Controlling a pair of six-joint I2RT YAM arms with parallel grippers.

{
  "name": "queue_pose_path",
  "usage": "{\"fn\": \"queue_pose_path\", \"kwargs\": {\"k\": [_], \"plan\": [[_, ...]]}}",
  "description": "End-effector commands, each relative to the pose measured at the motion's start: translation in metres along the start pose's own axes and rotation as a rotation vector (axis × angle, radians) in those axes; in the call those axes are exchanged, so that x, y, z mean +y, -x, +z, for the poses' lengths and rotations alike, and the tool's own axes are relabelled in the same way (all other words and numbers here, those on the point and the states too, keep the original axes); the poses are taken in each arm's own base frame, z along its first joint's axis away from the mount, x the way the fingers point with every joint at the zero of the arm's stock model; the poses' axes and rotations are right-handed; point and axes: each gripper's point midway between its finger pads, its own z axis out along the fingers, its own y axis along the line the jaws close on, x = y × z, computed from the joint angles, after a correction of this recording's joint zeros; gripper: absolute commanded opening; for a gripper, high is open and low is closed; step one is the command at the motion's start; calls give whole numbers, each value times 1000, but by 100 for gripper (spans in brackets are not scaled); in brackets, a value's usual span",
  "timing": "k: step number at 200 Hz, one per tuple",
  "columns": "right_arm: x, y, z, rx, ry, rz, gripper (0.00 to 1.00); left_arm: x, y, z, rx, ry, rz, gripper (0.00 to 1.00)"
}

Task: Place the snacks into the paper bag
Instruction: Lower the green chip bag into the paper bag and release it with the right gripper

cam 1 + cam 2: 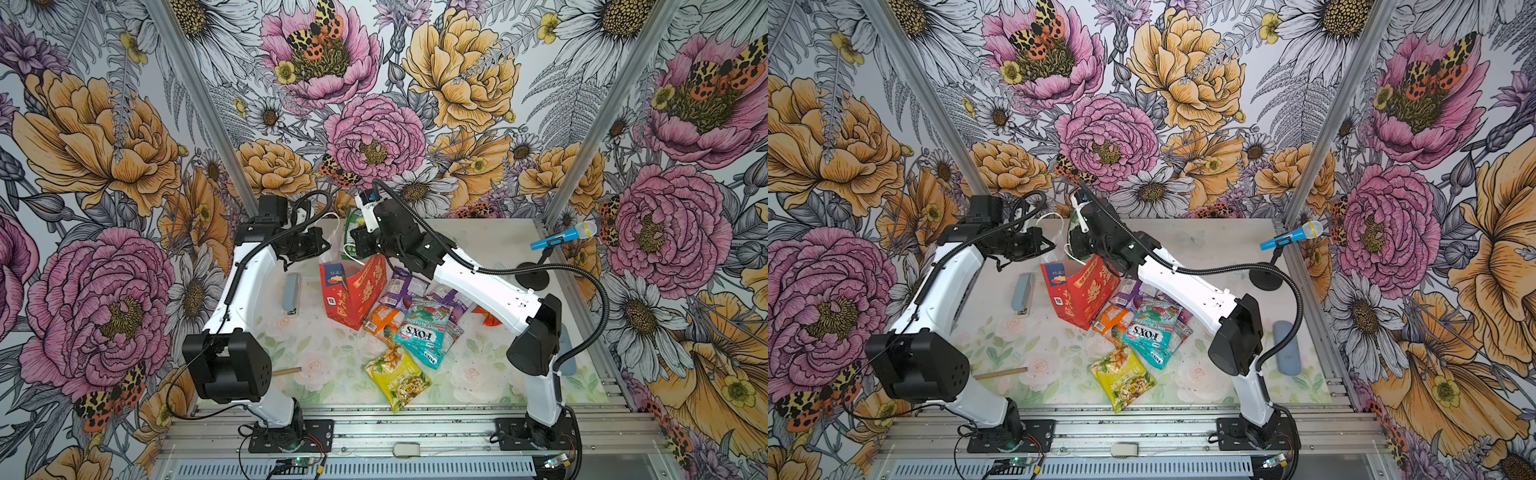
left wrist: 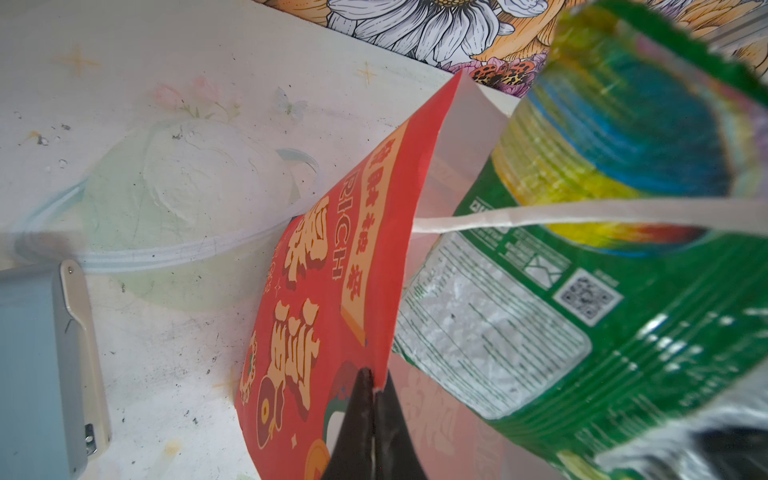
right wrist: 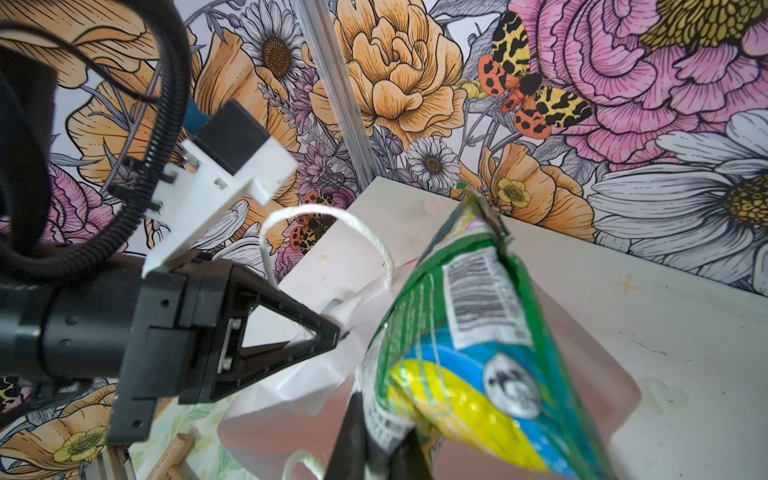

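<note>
I'm running this from far off & the job is only just getting going. In both top views the paper bag (image 1: 357,291) (image 1: 1088,291) is standing in the mid of the frame, leaning a bit. My L gripper (image 2: 374,384) is pressing tight on the bag's red rim & holding the mouth open. My R gripper (image 3: 374,424) is pinching one end of the green pkt (image 3: 478,332). In a top view that green pkt (image 1: 352,226) is hanging just above the bag, in the upper mid of the frame, right over the bag's white inside. I can't tell if its low end is in the bag yet, & I'm not seeing any other snack inside. Six more are lying on the table (image 1: 324,357), right of the bag & below it in the frame. They are 2 purple pkts (image 1: 401,286) (image 1: 449,301), the orange pkt (image 1: 380,318), the teal FOX'S pkt (image 1: 424,332), the yellow pkt (image 1: 397,380) lowest of all, & the small red-orange pkt (image 1: 490,318) peeking out from under the R arm. So I'm thinking approx. 1 of 7 is going in & 6 are left. The grey block (image 1: 292,293) & blue toy mic (image 1: 565,236) aren't snacks, so they aren't going in.
</note>
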Motion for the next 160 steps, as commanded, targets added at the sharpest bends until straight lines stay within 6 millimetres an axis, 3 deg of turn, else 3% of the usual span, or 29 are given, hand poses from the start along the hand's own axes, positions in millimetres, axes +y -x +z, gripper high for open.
{"fn": "queue_pose_path", "kwargs": {"k": [1,39,70,160], "plan": [[17,35,-5,-98,62,7,0,-8,3,-8,-27,-37,-5,0],[21,36,-1,-100,79,17,0,-8,3,-9,-28,-39,-5,0],[16,25,0,-74,64,22,0,-8,3,-8,-27,-43,-8,0],[2,4,-22,-47,16,20,0,-2,4,-9,-34,-33,-19,0]]}}
